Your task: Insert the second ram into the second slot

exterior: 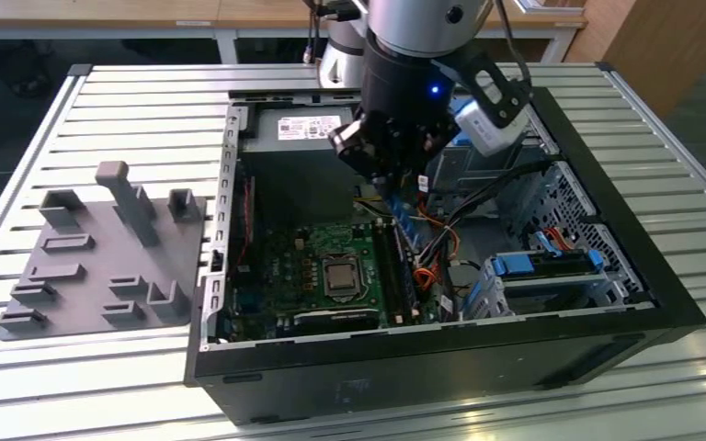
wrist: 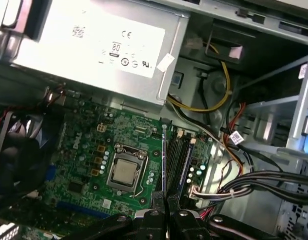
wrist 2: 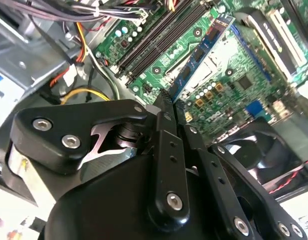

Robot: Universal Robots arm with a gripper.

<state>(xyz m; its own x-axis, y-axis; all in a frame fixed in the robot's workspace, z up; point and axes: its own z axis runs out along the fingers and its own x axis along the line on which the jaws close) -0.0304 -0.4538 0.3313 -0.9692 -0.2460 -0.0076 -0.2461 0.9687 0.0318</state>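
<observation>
Closest in, the matte black gripper (wrist 2: 169, 100) - flat-sided fingers studded with bright screw heads - is clenched on one end of the second ram (wrist 2: 201, 52), a long, thin blue board carrying small black chips; in the first wrist view the stick appears edge-on as a pale sliver rising from the fingertips. It hangs over the glossy green motherboard (wrist: 88, 150), just beside the long, dark, ribbed memory slots (wrist 2: 159, 36); whether it touches them I cannot tell. Further on sits the square, silvery processor socket (wrist: 124, 172); then the grey sheet-metal power supply box (wrist: 93, 30) with its white label, and looping yellow and red cables (wrist: 214, 100). In the exterior view the black steel computer case (exterior: 451, 367) lies open on a pale slatted metal table (exterior: 144, 92); a grey moulded fixture (exterior: 96, 248) with upright posts rests at the exterior view's left.
</observation>
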